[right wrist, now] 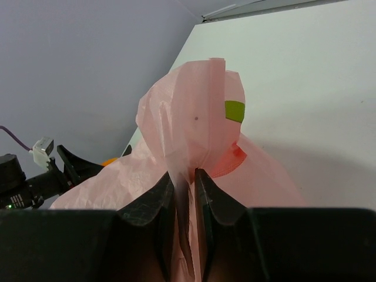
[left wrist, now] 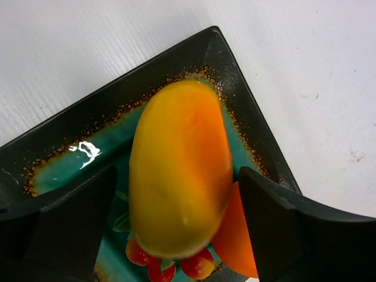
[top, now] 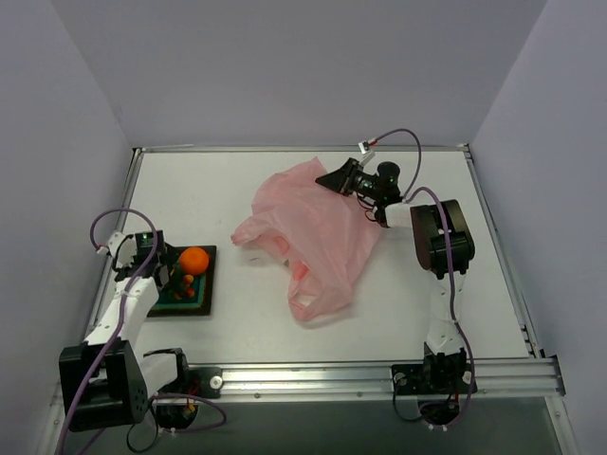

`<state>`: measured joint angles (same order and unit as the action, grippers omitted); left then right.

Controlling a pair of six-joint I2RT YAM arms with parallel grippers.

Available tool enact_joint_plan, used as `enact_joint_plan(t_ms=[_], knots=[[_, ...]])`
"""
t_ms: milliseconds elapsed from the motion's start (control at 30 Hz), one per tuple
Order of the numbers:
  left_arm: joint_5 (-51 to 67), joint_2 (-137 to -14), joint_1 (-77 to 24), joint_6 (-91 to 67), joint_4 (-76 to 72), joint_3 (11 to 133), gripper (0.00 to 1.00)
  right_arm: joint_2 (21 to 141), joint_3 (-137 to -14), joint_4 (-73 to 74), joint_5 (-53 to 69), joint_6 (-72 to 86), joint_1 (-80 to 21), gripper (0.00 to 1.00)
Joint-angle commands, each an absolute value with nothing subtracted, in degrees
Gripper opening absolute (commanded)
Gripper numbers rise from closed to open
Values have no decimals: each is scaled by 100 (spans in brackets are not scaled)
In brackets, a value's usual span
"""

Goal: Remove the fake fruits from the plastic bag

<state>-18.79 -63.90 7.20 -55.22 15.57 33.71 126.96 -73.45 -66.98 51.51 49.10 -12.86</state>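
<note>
Left fingers (left wrist: 70, 217) spread, clear of yellow-orange fruit (left wrist: 179, 170) lying in tray (left wrist: 176, 53) near table's left edge: retreat straight up, no nudging. Right fingers (right wrist: 147, 205) pinch plastic bag (top: 318, 237) toward far edge. Green piece (right wrist: 234, 110) shows inside, probably fruit to fetch.

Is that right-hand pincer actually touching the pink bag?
Touching. The right wrist view shows the right pincer closed on a fold of the pink bag, with the thin film squeezed in its narrow gap.
</note>
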Motion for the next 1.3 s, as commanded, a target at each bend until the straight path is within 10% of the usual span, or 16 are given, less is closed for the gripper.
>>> enact_joint_plan(t_ms=[0, 300, 567, 967, 1267], knots=[[-1872, -6144, 738, -5388, 1450, 3358, 86, 12270, -7330, -6812, 5256, 4703, -1353, 14], [-1267, -4748, 607, -4834, 2196, 3796, 94, 12217, -7646, -5399, 4774, 3693, -1687, 28], [-10, -4210, 378, -4070, 2584, 4613, 94, 11270, -7927, -3412, 2773, 2708, -1723, 99], [1238, -4342, -1441, -2673, 1969, 6037, 94, 8758, -7665, -1986, 18, 2100, -1863, 100], [1995, -4009, -1547, -2180, 1793, 6170, 94, 5526, -5200, -2233, -1158, 2513, -2294, 100]])
